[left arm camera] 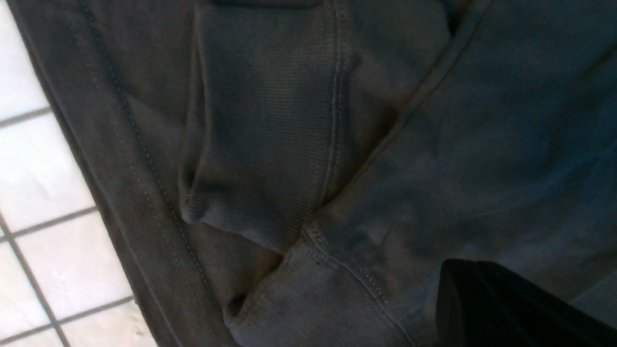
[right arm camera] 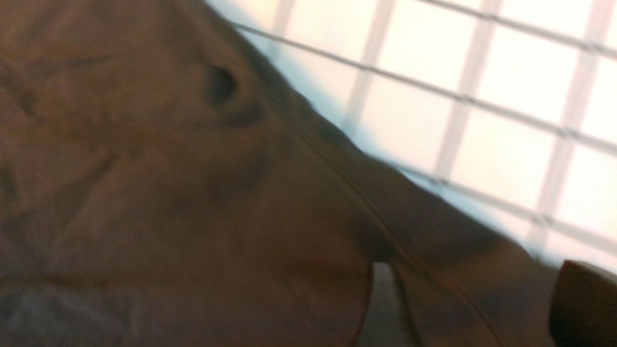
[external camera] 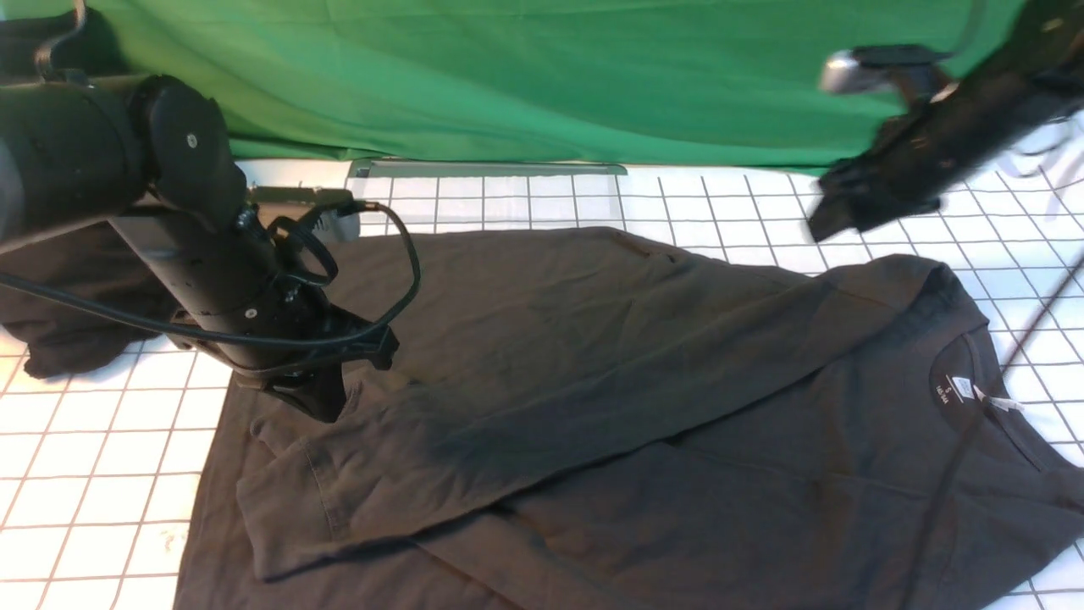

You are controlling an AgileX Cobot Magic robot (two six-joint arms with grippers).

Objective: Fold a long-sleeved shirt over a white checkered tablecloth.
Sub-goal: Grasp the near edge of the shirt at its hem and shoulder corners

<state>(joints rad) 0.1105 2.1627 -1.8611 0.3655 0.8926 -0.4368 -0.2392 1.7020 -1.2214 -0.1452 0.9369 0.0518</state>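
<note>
The dark brownish-black long-sleeved shirt (external camera: pixel 644 381) lies spread on the white checkered tablecloth (external camera: pixel 102 474), neck and white label (external camera: pixel 959 385) to the right. One sleeve is folded across the body, its cuff (external camera: pixel 284 500) at front left. The mountain print is hidden. My left gripper (external camera: pixel 326 398) hangs low over the shirt's left end, shut, holding nothing. In the left wrist view a ribbed cuff (left arm camera: pixel 260 144) lies loose by the hem, with one dark finger (left arm camera: pixel 487 303) beside it. My right gripper (external camera: pixel 834 220) is raised at the back right, blurred, open and empty. Its finger (right arm camera: pixel 583 303) shows over the shirt's edge (right arm camera: pixel 193 193).
A green cloth (external camera: pixel 508 76) hangs across the back. A blacker heap of cloth (external camera: pixel 76 288) lies at the left edge behind my left arm. A grey strip (external camera: pixel 487 168) runs along the table's far edge. A cable (external camera: pixel 406 280) loops off the left arm.
</note>
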